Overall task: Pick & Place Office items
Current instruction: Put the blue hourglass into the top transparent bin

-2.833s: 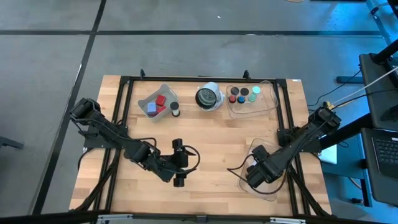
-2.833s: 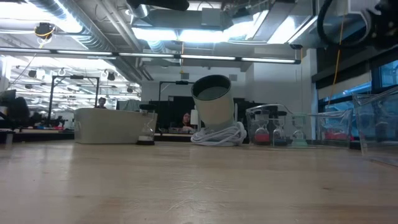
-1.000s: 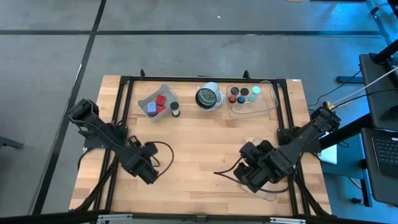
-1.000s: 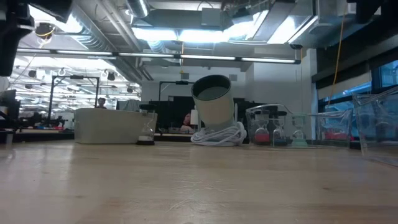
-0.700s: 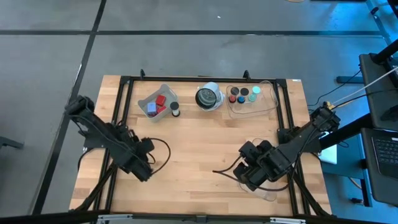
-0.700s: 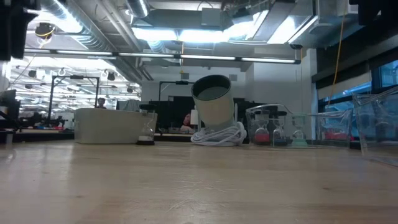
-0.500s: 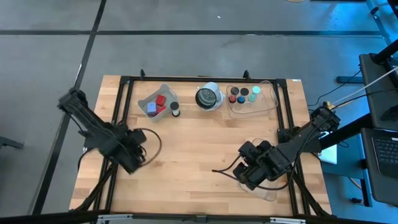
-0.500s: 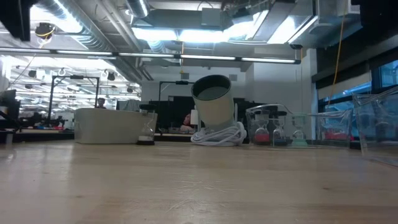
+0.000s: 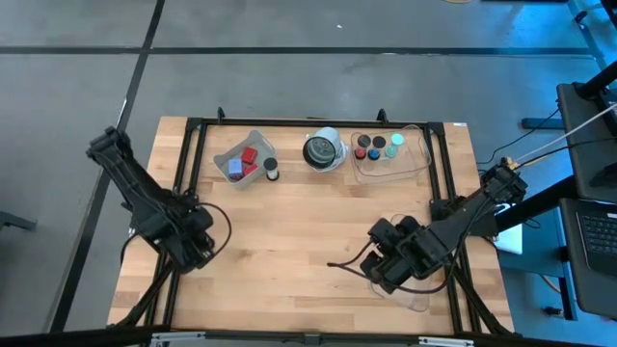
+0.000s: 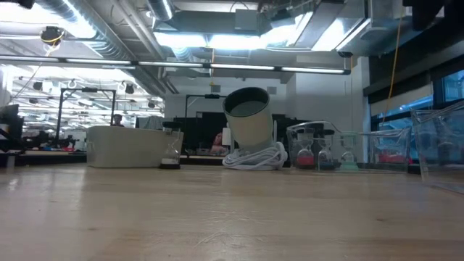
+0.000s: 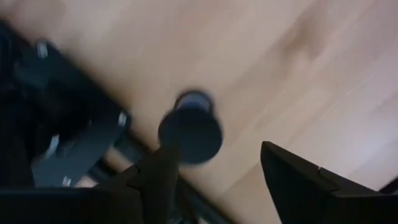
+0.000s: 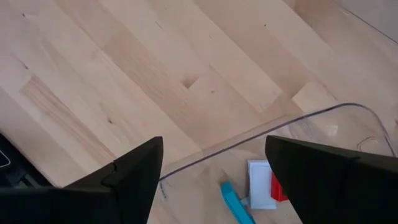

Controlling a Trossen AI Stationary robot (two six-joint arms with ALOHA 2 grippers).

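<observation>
Your wooden surface [image 9: 308,241] sits clear mid-frame: left claw [image 9: 198,253] has retreated lower left, fingers apart, empty; right claw [image 9: 381,273], parted, waits lower right.

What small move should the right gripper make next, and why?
Probably lift away toward the back trays for another item. The right gripper is open and empty above the rim of the clear tray, where a white block, a red block and a teal piece already lie.
</observation>
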